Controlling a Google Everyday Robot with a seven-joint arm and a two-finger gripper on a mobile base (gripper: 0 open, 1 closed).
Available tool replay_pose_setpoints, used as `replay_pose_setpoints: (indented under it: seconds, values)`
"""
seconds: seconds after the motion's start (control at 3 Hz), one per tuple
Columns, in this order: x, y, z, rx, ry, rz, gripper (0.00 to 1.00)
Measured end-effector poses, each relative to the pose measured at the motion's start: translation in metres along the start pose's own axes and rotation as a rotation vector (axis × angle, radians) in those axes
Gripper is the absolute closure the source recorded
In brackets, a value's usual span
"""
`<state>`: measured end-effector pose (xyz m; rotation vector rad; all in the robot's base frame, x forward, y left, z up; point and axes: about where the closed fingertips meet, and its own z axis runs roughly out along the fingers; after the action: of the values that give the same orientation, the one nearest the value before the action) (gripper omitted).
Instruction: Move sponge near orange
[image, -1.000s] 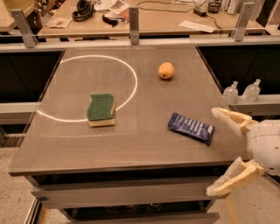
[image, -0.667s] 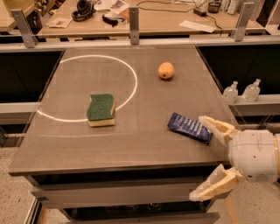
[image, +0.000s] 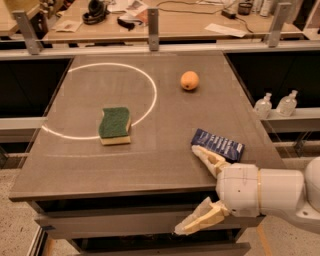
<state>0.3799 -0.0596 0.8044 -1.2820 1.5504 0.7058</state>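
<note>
**Q:** Where is the gripper hovering?
**A:** At the near right edge of the desk, with jaws gaping wide and gripping nothing. One tip is resting just beside the dark blue packet.
**Q:** And the sponge?
**A:** It is lying green side up, well left of the jaws and farther in, overlapping the white ring. The orange is sitting beyond, toward the far edge.

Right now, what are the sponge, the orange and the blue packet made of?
The sponge: soft-looking pale yellow foam under a matte dark green scouring layer. The orange: looks like real fruit with dull peel, though it could be plastic. The blue packet: probably thin plastic film, slightly shiny. The gripper hovers open at the table's near edge, beside the packet.
</note>
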Motion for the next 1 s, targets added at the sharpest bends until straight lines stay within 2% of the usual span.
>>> replay_pose_setpoints:
  seconds: [0.33, 1.0]
  values:
    - [-0.0196, -0.0084, 0.0336, 0.017, -0.129, -0.014, 0.0]
    - [-0.0251, -0.0093, 0.0324, 0.017, -0.132, -0.014, 0.0]
